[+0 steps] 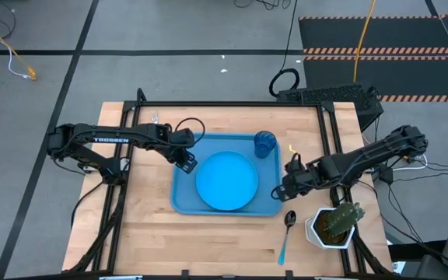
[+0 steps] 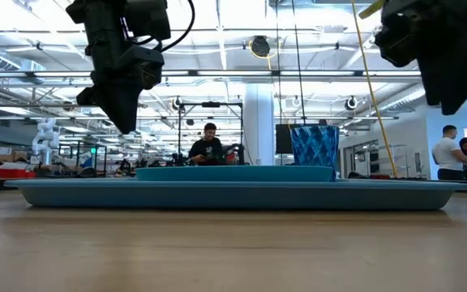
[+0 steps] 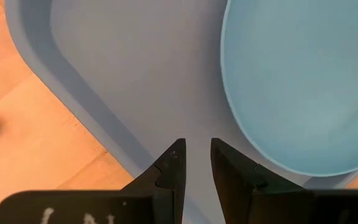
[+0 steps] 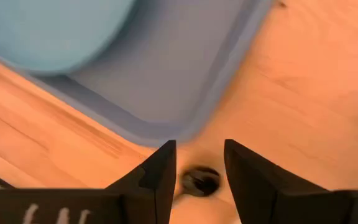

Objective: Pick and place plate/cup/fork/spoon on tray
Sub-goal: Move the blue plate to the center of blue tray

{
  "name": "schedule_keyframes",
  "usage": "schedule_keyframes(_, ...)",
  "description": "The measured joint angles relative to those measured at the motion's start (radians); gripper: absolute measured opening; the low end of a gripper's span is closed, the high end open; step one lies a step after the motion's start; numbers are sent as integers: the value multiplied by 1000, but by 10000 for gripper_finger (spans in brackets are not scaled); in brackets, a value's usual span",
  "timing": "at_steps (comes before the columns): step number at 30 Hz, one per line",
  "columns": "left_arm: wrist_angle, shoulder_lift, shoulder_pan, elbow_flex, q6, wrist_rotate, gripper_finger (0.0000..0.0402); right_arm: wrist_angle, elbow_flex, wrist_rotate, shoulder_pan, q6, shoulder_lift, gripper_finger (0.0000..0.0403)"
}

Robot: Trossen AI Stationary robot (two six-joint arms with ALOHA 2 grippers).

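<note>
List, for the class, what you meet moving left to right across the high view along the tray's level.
left gripper → plate → right gripper → white pot with a cactus

Even bright overhead light in the high view, soft shadows only. Low view is backlit by ceiling strip lamps (image 2: pixel 47 50), arms read as silhouettes, near wooden tabletop (image 2: pixel 233 251) out of focus. Right wrist view motion-blurred across the large blue rectangular tray (image 4: pixel 185 93); left wrist view sharper.
</note>
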Motion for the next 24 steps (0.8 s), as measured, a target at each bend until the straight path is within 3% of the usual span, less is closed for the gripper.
schedule_keyframes(7, 64, 0, -13, 0, -30, 104, 76, 38, 0, 34, -9, -41, -1, 128)
schedule_keyframes(19, 64, 0, -134, 0, -53, 244, 76, 103, 0, 61, -59, -135, -1, 128)
schedule_keyframes(24, 64, 41, -189, -17, -36, 195, 76, 104, 0, 63, -61, -162, -1, 128)
